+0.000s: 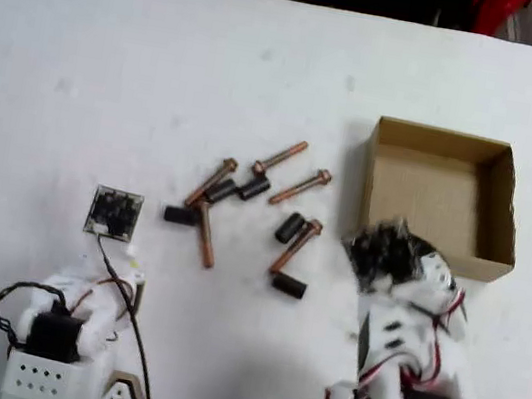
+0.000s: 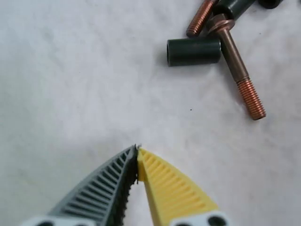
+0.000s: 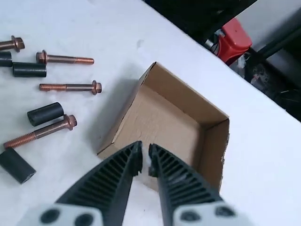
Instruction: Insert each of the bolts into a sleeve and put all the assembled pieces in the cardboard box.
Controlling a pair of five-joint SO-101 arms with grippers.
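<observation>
Since no bolt sits in a sleeve yet, handling comes first. The bolts (image 1: pixel 300 187) look like stiff copper-coloured metal: small, probably light, with round shanks, so I'd expect them to roll or slip if pinched off-centre. I'd take one across the plain shank just under the flanged head, leaving the threaded end free to enter. The sleeves (image 1: pixel 289 227) are short dark tubes, rigid by the look, smooth-walled, and also likely to roll. I'd grab one across the outer wall at mid-length, keeping the bore clear.

There are five of each, loose around the middle of the surface (image 1: pixel 115 64), with some touching on the pile's 9 o'clock side. The cardboard box (image 1: pixel 445 137) sits at 3 o'clock of the pile, near but apart, with no pieces visible in it. Its walls look thin, so I judge it shoves easily if bumped.

On the left gripper (image 2: pixel 137 154) the fingers are pressed together at the tips and hold nothing. It is over the surface, with the nearest sleeve (image 2: pixel 194 52) apart from it and a bolt just beside that. On the right gripper (image 3: pixel 146 157) the fingers are a slit apart with nothing between them, at the box's 7 o'clock corner.
</observation>
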